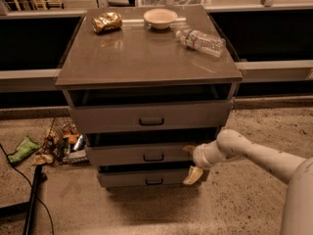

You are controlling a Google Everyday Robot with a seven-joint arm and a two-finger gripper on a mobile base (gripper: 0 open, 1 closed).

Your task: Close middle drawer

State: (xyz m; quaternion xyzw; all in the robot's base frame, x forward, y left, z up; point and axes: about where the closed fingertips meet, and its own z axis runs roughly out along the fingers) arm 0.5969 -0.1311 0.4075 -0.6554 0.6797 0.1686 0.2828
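The middle drawer [122,155] is the second of three grey drawers in the cabinet [146,58], with a small dark pull at its centre. It stands only a little out, with a dark gap above its front. My gripper [191,162] is at the right end of this drawer's front, fingers spread open, one fingertip [188,149] at the drawer front and the other [193,175] lower, by the lowest drawer [137,179]. The uppermost drawer [112,116] also sticks out slightly. My white arm comes in from the lower right.
On the cabinet top lie a crumpled gold bag [107,21], a white bowl [160,17] and a plastic bottle [201,39] on its side. Litter [61,143] and a green wrapper [22,150] lie on the floor at left, beside a black pole [32,199] and cable.
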